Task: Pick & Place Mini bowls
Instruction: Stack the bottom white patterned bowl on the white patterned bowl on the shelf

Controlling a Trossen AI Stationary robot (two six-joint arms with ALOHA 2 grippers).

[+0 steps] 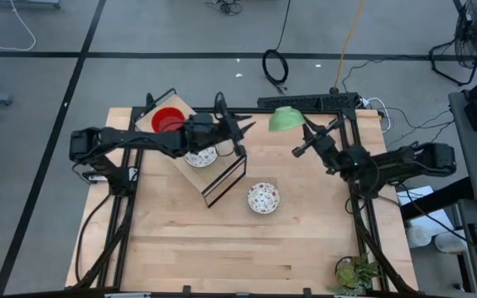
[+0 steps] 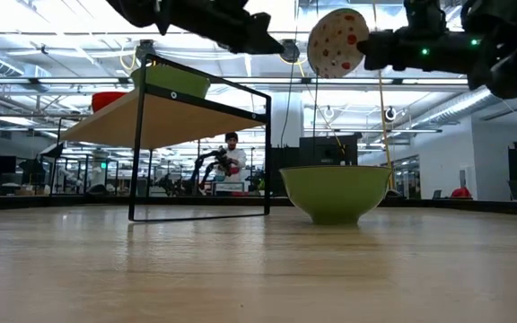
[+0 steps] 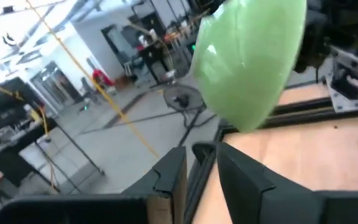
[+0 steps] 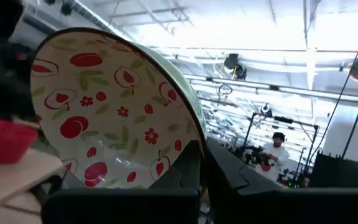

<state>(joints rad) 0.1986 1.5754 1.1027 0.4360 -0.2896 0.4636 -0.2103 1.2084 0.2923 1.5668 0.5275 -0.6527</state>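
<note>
Holding a green-backed mini bowl (image 1: 285,118) by its rim, our right gripper (image 1: 305,136) hangs above the back of the bench (image 1: 180,240), its jaws pinched tight on the rim. In the right wrist view that bowl's (image 4: 117,118) inside is white with red fruit and small flowers, and it is tipped nearly on edge; the low view shows the same patterned face (image 2: 337,42) raised high in the air.

Our left gripper (image 1: 237,131) reaches from the left over a small wooden shelf (image 1: 222,170) with a black wire frame, and its jaws stand slightly apart, gripping nothing that we can see. The left wrist view looks past them at the green back of the held bowl (image 3: 247,62).

On the shelf top sits a plain red mini bowl (image 1: 167,120). Another patterned mini bowl (image 1: 200,156) shows under our left arm, partly hidden; we cannot tell which level it lies on. A third patterned bowl (image 1: 263,197) rests on the bare bench just beside the shelf. A small potted plant (image 1: 356,273) stands at the bench's near right corner.
</note>
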